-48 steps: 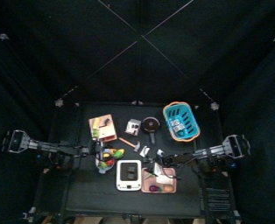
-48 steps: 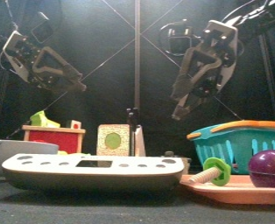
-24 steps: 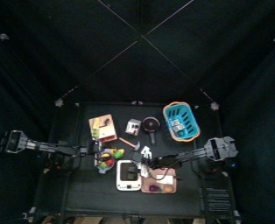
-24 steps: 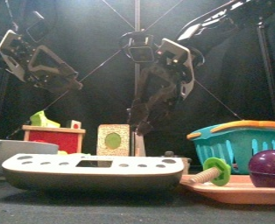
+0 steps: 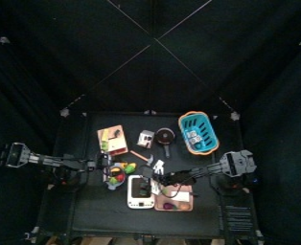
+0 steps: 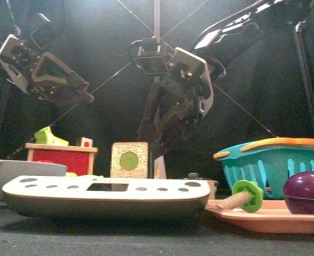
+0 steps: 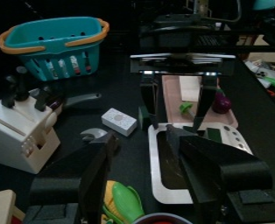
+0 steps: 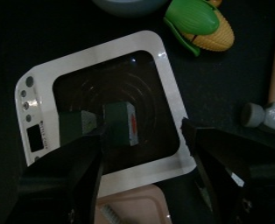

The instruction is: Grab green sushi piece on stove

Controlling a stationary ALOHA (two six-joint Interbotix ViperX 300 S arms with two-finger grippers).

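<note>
The small green-and-white sushi piece point(image 8: 119, 123) stood upright on the dark centre patch of the white rectangular toy stove point(image 8: 58, 80). The right gripper point(image 8: 137, 150) hung directly above it, jaws spread wide and empty. The left gripper point(image 7: 150, 173) waited off to the side, also open, holding nothing.

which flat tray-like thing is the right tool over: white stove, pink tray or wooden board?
The white stove. The right tool hangs open above its dark centre patch, where the green sushi piece stands; the pink tray lies beside it, the wooden board further off.
</note>
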